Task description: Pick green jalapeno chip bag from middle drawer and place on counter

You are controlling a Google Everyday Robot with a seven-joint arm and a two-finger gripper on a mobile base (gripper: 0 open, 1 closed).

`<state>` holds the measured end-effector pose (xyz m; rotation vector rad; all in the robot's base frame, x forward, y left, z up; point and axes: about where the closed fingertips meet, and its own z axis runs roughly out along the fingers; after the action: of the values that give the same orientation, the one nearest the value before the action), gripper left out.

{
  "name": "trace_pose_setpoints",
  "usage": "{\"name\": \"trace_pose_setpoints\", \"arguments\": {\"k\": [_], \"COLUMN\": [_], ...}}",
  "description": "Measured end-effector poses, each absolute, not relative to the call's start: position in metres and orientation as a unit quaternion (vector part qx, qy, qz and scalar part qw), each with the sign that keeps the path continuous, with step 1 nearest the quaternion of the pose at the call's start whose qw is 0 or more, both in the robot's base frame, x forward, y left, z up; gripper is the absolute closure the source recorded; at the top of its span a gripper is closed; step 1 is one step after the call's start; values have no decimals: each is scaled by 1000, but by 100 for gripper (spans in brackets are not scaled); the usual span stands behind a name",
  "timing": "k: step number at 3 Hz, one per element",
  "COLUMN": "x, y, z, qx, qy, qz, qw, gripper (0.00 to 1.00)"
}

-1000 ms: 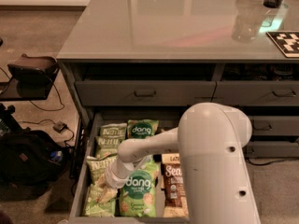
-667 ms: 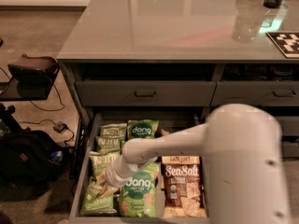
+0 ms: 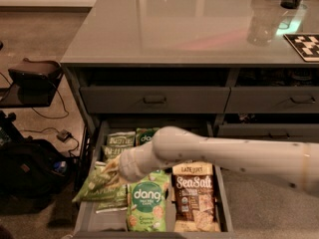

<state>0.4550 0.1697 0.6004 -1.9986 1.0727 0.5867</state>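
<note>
The middle drawer (image 3: 90,217) is pulled open under the counter (image 3: 169,31). My gripper (image 3: 108,174) is at the end of the white arm, low over the drawer's left column. It is shut on a green jalapeno chip bag (image 3: 95,188). The bag hangs tilted, and its lower corner reaches out past the drawer's left wall. Two more pale green Kettle bags (image 3: 119,139) lie behind it at the back left.
A bright green dang bag (image 3: 147,208) and a brown Sea Salt bag (image 3: 195,197) lie in the drawer's front; another dang bag (image 3: 146,136) lies at the back. A glass (image 3: 261,26) and a checkered board (image 3: 304,46) stand on the counter's right. A black backpack (image 3: 25,176) sits on the floor to the left.
The arm has swung round and now stretches in from the right. The jalapeno bag has risen from the drawer's front left, tilted and shifted left over the wall.
</note>
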Motion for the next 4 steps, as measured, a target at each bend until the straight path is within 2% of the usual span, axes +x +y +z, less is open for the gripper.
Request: {"name": "trace_pose_setpoints", "arguments": {"k": [2, 4], "x": [500, 527], "y": [71, 17], "z": [731, 826], "qx": [-731, -750], "qy": [472, 451], "qz": [218, 218], "qw": [443, 432], "gripper": [100, 100]}}
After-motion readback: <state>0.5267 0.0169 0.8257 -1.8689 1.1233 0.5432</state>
